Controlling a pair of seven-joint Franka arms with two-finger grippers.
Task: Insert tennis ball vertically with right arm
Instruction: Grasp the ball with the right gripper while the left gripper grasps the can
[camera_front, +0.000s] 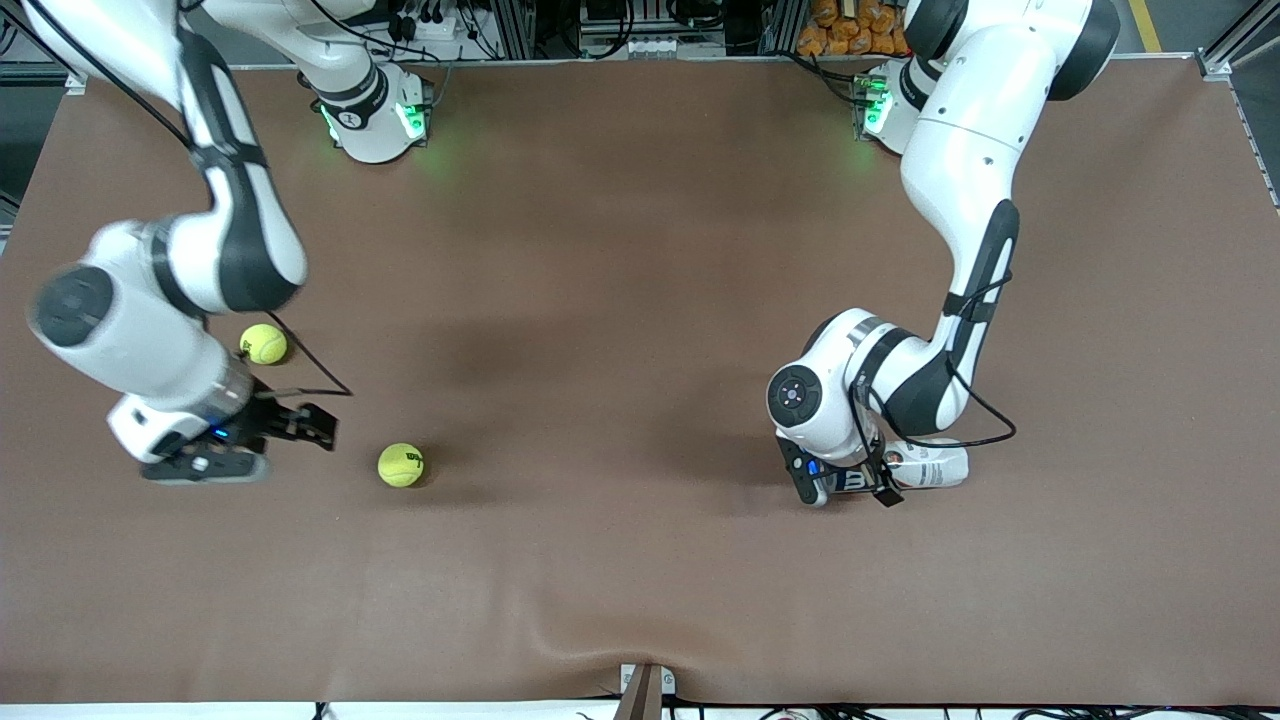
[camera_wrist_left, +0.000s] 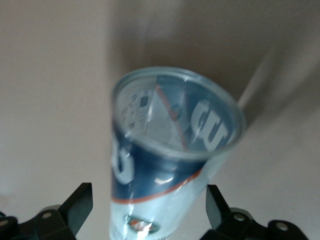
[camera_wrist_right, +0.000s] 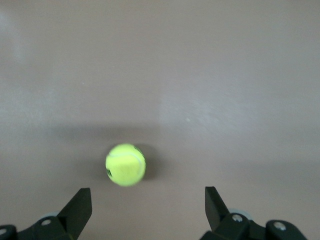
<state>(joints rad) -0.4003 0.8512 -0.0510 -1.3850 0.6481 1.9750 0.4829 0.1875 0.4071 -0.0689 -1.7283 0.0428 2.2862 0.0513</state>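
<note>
Tennis ball (camera_front: 401, 465) — on tabletop (camera_front: 640, 580), beside my right tool (camera_front: 300, 425), open, empty; left tool (camera_front: 850, 485) open astride the ball can (camera_front: 930, 467).

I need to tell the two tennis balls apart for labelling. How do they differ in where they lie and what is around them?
The tennis ball nearer the front camera lies in the open, toward the table's middle, clear of the right arm. The tennis ball farther from the camera sits right beside that arm, partly tucked under it, with a black cable running past. Both are yellow-green, with dark print, resting on the brown table.
</note>
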